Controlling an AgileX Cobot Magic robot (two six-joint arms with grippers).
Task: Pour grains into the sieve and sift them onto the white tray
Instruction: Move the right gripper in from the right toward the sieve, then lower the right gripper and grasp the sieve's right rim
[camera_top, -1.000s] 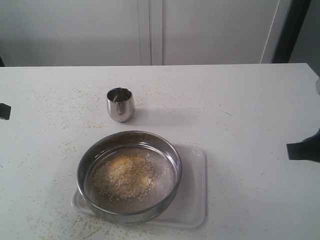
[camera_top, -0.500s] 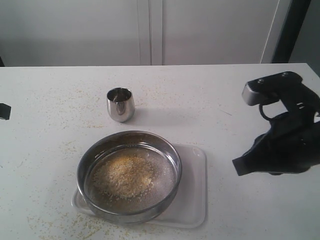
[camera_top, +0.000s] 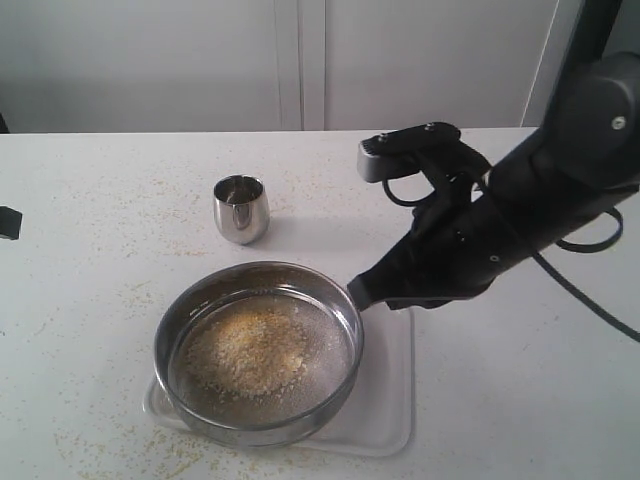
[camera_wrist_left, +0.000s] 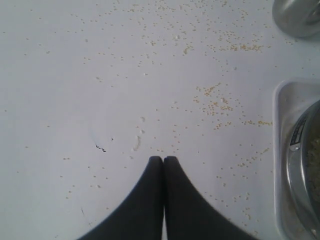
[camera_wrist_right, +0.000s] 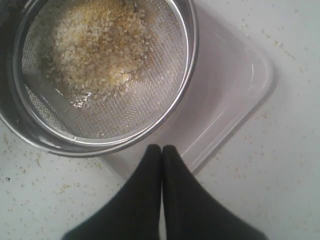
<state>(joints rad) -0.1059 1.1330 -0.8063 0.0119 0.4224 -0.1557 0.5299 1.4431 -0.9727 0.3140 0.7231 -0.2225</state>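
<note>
White tabletop: grains lie heaped in the sieve on the white tray, so pouring looks done. Left gripper and right gripper are both pressed together and empty. The right is just beside the sieve and must spread to grip and shake it.

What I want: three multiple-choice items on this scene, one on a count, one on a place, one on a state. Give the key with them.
1. How many steel cups stand on the table?
A. one
B. two
C. three

2. Where does the sieve stand?
A. on the bare table, away from the tray
B. on the white tray
C. hanging from a gripper

3. The right gripper is:
A. wide open
B. shut on the sieve's rim
C. shut, holding nothing

Key:
1 A: only one cup shows, behind the sieve.
2 B: the tray shows beneath and beside the sieve.
3 C: the right wrist view shows the jaws pressed together with nothing between them.
</note>
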